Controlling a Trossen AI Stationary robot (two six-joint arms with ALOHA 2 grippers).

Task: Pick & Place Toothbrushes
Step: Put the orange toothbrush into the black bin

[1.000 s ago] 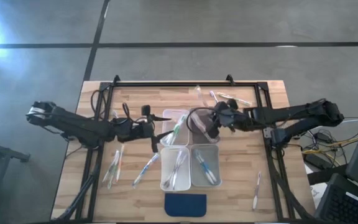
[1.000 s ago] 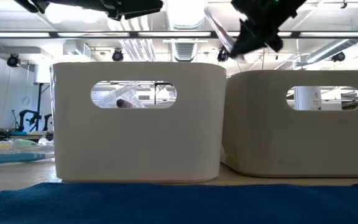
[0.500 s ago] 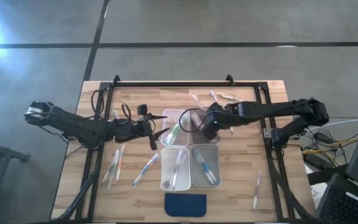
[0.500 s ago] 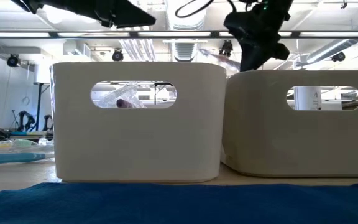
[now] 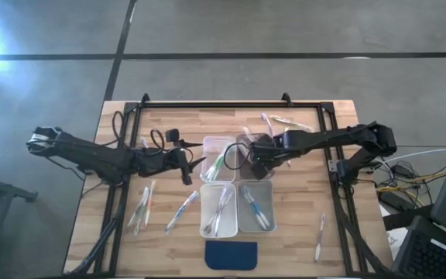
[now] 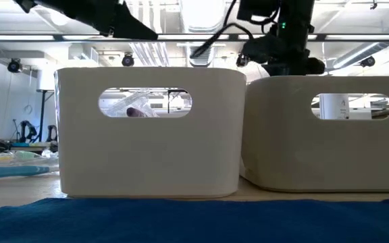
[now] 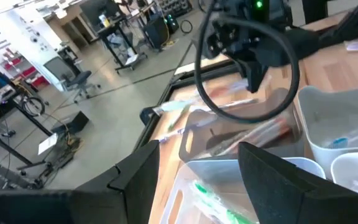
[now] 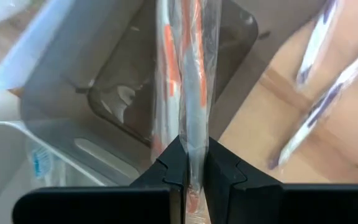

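My right gripper [image 5: 252, 157] stands over the smoky far-right bin [image 5: 255, 149], shut on a clear-wrapped toothbrush with orange accents [image 8: 188, 68]. In the low view this gripper [image 6: 275, 57] dips behind the bins' rims. My left gripper [image 5: 188, 167] hovers open beside the far-left bin [image 5: 217, 155], which holds a green toothbrush [image 5: 217, 164]; its own view shows nothing between its fingers [image 7: 197, 180]. Both near bins [image 5: 217, 209] [image 5: 255, 208] hold toothbrushes. Loose ones lie flat on the table at the left [image 5: 142, 205] and at the far side [image 5: 273, 120]. My right gripper pinches the wrapped toothbrush near one end [image 8: 191, 134] between its two fingers. The fingers come from above, pointing steeply down, and the brush sticks out crosswise to them. It is held sideways over the smoky bin; whether it touches the bin I cannot tell.
A dark blue pad [image 5: 231, 254] lies at the near edge in front of the bins. One more toothbrush [image 5: 320, 236] lies near the right edge. A black frame [image 5: 231, 105] runs around the table's far side and both arm bases.
My right gripper has gone down over the far-right bin, and tipped from nearly level to pointing steeply down, keeping hold of the toothbrush. The brush is now held crosswise over the bin. My left gripper has drawn back a little toward the left.
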